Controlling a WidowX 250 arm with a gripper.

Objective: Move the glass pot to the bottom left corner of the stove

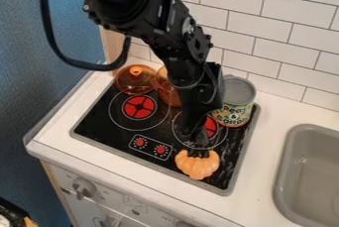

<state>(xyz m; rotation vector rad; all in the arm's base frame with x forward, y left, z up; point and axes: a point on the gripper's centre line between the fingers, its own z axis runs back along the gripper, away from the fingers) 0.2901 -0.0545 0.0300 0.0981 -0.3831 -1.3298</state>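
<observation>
The gripper (197, 146), open or closed I cannot tell, hangs by the croissant near the stove's (116, 141) lower edge, while the glass pot (170, 96) sits upper centre, beside the lid (135, 83), with room below.

The black arm (177, 40) slants down from the upper left, wrist (198, 89) angled downward.

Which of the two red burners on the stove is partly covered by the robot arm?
The right burner, nearer the can; the arm hides part of it, but none of the left burner.
</observation>
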